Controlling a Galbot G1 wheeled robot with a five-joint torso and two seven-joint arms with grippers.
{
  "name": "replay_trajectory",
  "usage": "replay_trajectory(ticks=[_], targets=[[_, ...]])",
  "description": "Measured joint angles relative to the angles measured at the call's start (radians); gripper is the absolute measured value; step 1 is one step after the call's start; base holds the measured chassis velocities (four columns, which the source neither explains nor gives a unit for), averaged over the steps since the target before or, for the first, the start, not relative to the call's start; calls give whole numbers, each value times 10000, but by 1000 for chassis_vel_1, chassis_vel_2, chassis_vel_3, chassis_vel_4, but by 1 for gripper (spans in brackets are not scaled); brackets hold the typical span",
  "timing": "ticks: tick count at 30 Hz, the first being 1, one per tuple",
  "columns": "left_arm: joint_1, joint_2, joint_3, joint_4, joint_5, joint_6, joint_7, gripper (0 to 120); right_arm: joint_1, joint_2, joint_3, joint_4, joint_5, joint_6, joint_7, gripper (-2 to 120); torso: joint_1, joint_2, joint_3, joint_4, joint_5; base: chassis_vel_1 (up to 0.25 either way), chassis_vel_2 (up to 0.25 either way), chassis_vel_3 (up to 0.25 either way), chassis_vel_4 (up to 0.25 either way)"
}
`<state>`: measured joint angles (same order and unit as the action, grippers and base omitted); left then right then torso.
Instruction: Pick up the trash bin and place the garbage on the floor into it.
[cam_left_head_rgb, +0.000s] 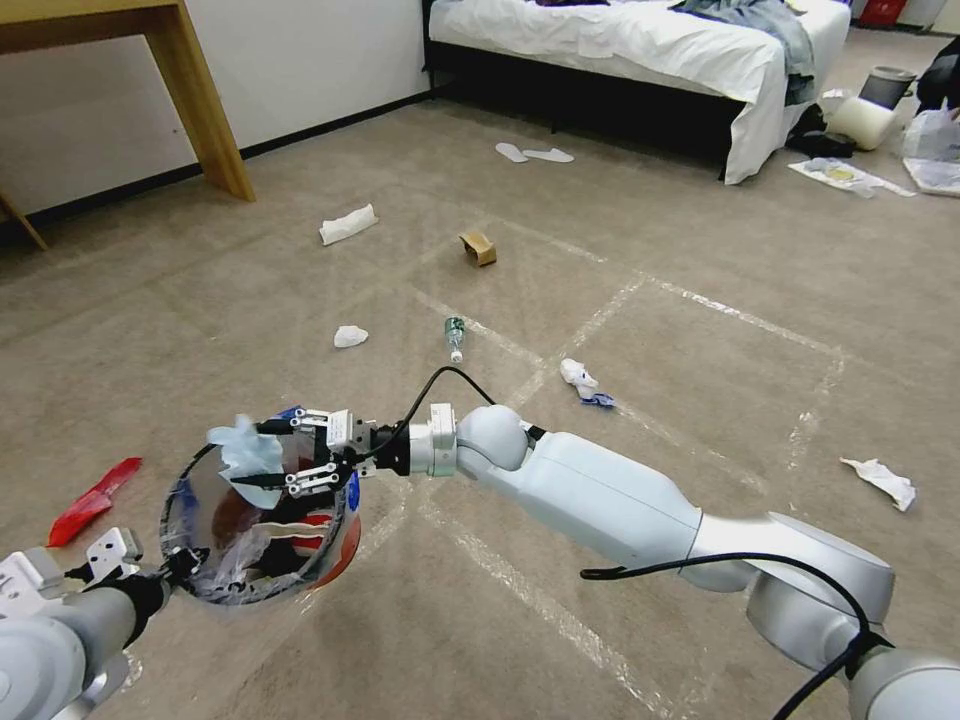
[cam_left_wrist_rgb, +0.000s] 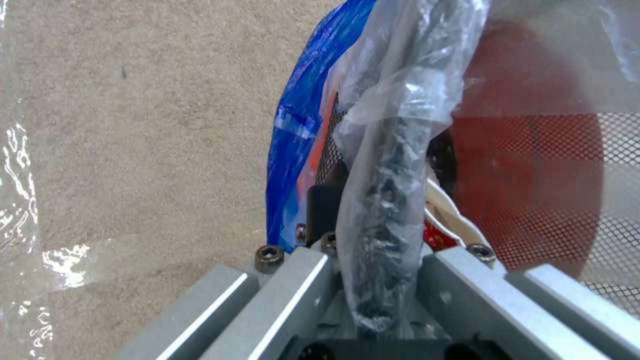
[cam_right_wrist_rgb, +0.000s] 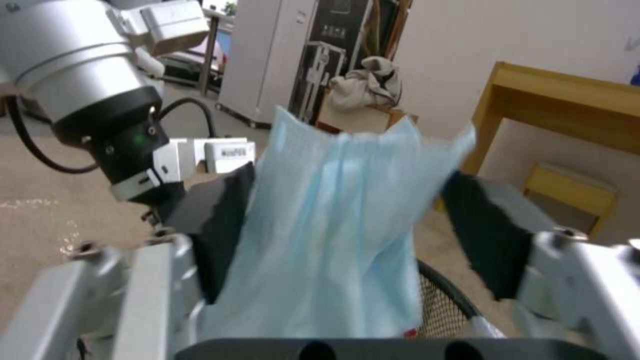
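Bedroom carpet, beige floor (cam_left_head_rgb: 700, 330) with a shiny tape grid, was the work surface. At about 8 o'clock in the head view the trash bin (cam_left_head_rgb: 335, 560) hung off the floor, red-orange mesh with a clear, blue-edged liner, mouth tipped up toward the right arm, probably so drops land inside. The left gripper (cam_left_head_rgb: 180, 565) was clamped on its rim at the bin's 8 o'clock side; the left wrist view showed the rim and bunched liner (cam_left_wrist_rgb: 393, 150) pinched between the jaws, carrying the bin. The right gripper (cam_left_head_rgb: 275, 455) sat over the bin's mouth at its 12 o'clock edge, jaws wide, with a pale blue face mask (cam_right_wrist_rgb: 333, 225) loose between the pads (cam_right_wrist_rgb: 220, 225) and draped over the opening; it looked like a release, so the mask falls in. A red-white piece (cam_left_head_rgb: 310, 520) already lay inside. Outward, garbage remained: red wrapper (cam_left_head_rgb: 95, 497) at the bin's 9 o'clock, small tissue (cam_left_head_rgb: 350, 336) and green-labelled bottle (cam_left_head_rgb: 455, 338) toward 12 to 1, larger tissue (cam_left_head_rgb: 348, 224) and brown carton (cam_left_head_rgb: 479, 248) beyond, tissue with blue scrap (cam_left_head_rgb: 585, 382) at 2, another tissue (cam_left_head_rgb: 882, 480) at 3, well apart. Judged: task partly done.
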<state>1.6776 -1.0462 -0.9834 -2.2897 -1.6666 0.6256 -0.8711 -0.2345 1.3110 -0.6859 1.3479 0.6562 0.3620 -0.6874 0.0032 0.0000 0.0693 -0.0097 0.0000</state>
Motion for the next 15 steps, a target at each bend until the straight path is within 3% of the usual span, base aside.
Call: replay_trajectory(ticks=[2,4,7,15], targets=[[-2,2,0,-1,4,-2,-2,0,27,-17,-5,-9,-63,2,-5,79,0,0,0,0,0,0,0,0,0],[-19,-2,0,-13,19,-5,-4,0,106,-34,-45,-29,-81,18,2,93,0,0,0,0,0,0,0,0,0],[-40,-6,11,-13,31,-9,-6,0,135,-24,-50,-50,-83,20,13,99,0,0,0,0,0,0,0,0,0],[-67,3,27,7,14,-12,-45,0,113,33,100,-60,82,34,147,100,0,0,0,2,0,0,0,0,0]])
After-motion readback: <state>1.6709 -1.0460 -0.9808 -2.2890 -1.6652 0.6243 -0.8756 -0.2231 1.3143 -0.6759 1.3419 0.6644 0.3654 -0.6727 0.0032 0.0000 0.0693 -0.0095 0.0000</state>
